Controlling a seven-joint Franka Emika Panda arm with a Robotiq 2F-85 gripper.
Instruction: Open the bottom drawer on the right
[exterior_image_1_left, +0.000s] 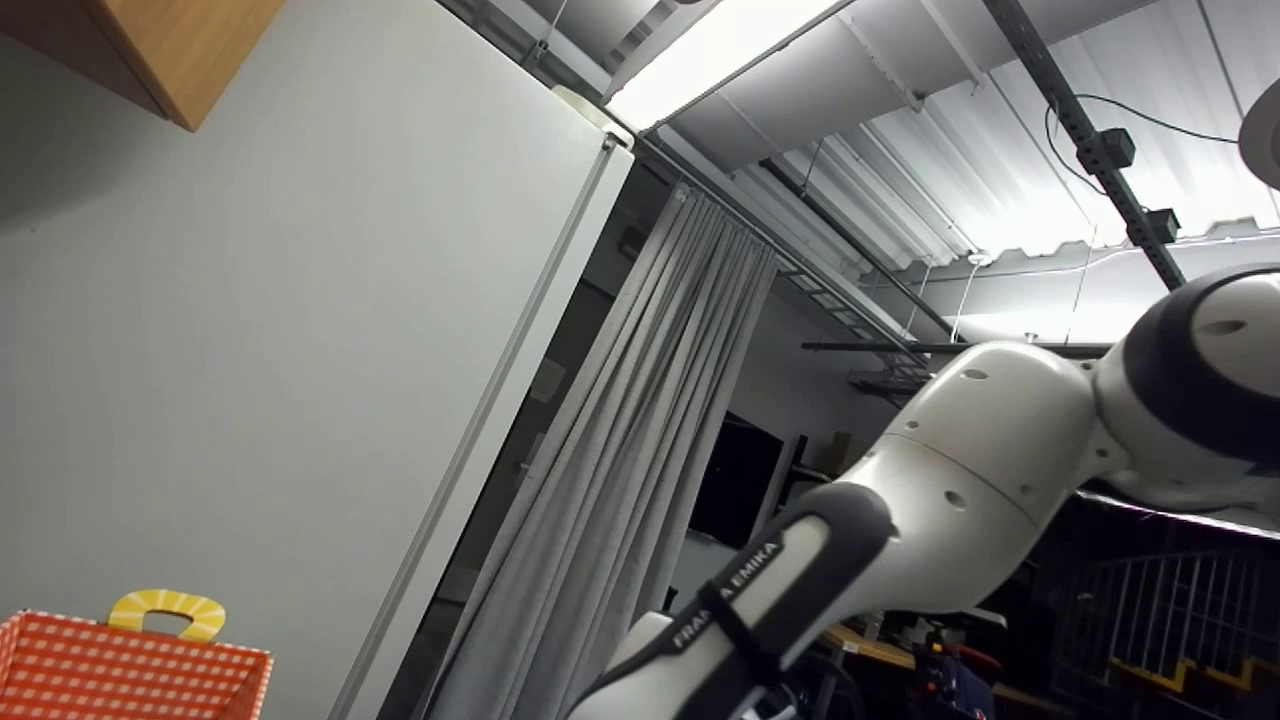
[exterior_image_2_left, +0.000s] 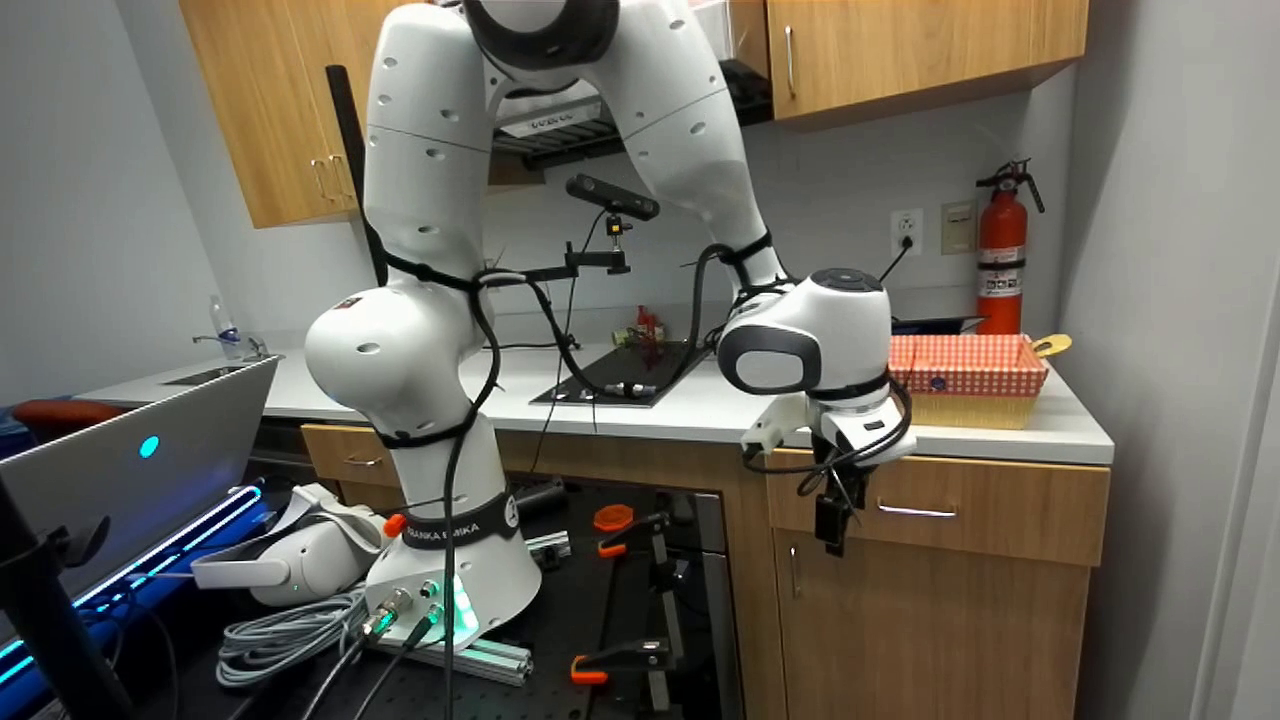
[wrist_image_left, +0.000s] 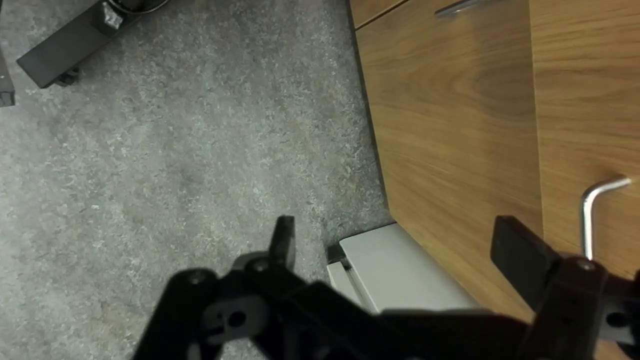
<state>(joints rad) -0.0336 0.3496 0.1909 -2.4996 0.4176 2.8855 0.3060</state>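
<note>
The right drawer (exterior_image_2_left: 1030, 505) is wood-coloured and shut, just under the countertop in an exterior view. Its metal bar handle (exterior_image_2_left: 915, 511) faces the room. In the wrist view the drawer front (wrist_image_left: 585, 100) is at the right, with its bent metal handle (wrist_image_left: 589, 215). My gripper (exterior_image_2_left: 832, 525) points down in front of the cabinet, to the left of the handle in that exterior view. In the wrist view my gripper (wrist_image_left: 395, 220) is open with nothing between its fingers. The handle lies outside the gap, beyond the right finger, which hides its lower end.
Below the drawer is a cabinet door (exterior_image_2_left: 930, 630) with an upright handle (exterior_image_2_left: 795, 572). A red checked basket (exterior_image_2_left: 970, 365) stands on the white countertop (exterior_image_2_left: 1060, 430), near a fire extinguisher (exterior_image_2_left: 1002, 250). A wall (exterior_image_2_left: 1170, 400) stands at the right. Orange-tipped clamps (exterior_image_2_left: 625, 658) are near the robot's base.
</note>
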